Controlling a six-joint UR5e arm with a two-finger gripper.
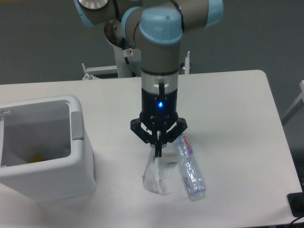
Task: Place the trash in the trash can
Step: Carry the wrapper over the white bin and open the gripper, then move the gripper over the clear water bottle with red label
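Gripper (157, 151) pinched on the wrapper (155, 176), hanging it high over the surface (228, 109)

The fingertips are closed together on the top of the crumpled white wrapper, which dangles straight down, its lower end well above the white top. The crushed clear bottle (188, 166) with red lettering lies just to the right, angled toward the front edge, well below the wrapper. The white trash can (71, 156) sits well apart at the left edge, mouth open, something small and yellow (35, 158) inside. There's a bare stretch of white top between wrapper and bin, plus lots of room on the right side.
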